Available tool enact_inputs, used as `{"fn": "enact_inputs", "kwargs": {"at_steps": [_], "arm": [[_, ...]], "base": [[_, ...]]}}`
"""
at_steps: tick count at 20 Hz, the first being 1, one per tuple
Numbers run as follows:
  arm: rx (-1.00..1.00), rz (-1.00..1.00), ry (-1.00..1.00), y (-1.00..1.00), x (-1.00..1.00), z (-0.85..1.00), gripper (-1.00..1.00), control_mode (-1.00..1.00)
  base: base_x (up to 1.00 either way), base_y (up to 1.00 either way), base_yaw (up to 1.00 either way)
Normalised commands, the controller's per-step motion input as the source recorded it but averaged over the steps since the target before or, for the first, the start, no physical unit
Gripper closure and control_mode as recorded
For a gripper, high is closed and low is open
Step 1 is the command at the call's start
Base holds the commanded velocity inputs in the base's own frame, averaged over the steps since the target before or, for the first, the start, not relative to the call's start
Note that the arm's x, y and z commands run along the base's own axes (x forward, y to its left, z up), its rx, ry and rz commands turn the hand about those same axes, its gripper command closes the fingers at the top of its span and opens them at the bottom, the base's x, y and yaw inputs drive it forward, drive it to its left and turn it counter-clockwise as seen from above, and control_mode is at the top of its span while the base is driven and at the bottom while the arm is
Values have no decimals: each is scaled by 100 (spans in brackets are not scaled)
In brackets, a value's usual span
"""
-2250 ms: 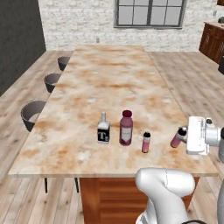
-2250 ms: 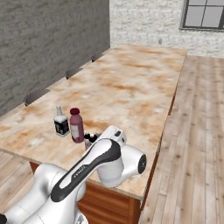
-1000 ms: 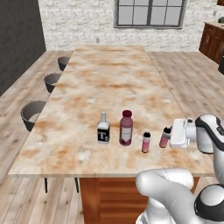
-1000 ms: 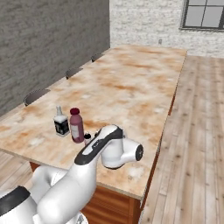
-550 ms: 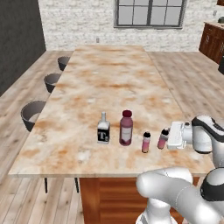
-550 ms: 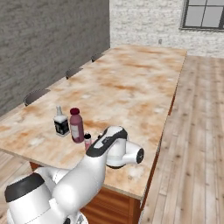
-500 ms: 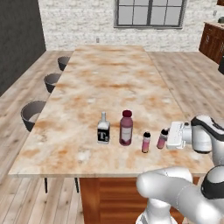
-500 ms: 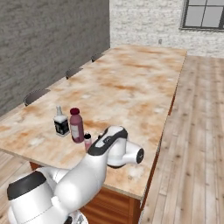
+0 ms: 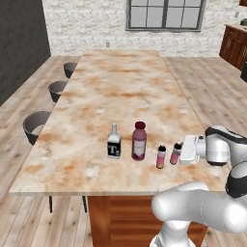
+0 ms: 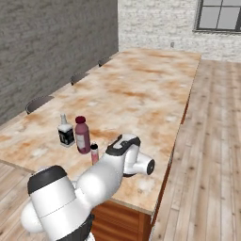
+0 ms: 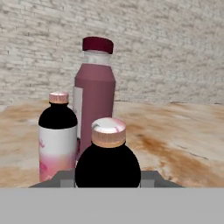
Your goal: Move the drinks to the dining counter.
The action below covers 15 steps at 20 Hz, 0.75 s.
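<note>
1. The last small pink bottle (image 9: 176, 153) stands on the dining counter (image 9: 120, 96), clamped in the gripper (image 9: 182, 153).
2. Beside it stand its twin (image 9: 160, 157), the maroon bottle (image 9: 139, 141) and the black bottle (image 9: 114, 142).
3. Judged next: release and withdraw without toppling it.

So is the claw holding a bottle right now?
Claw: closed around the small pink bottle that stands on the dining counter.

Beyond my workspace: three round grey stools (image 9: 37, 126) along the left side; whitewashed brick wall (image 9: 87, 24); paned window (image 9: 165, 14); dark grey wall (image 10: 47, 52); wooden cabinet (image 9: 235, 46); plank floor (image 10: 207, 141).
</note>
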Motion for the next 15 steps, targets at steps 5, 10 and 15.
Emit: {"fn": "enact_inputs", "kwargs": {"at_steps": [5,10,15], "arm": [[0,0,0,0,22,-24,100,-100],[0,0,0,0,10,-25,-100,-100],[0,0,0,0,0,-19,-100,-100]], "base": [[0,0,0],[0,0,0],[0,0,0]]}}
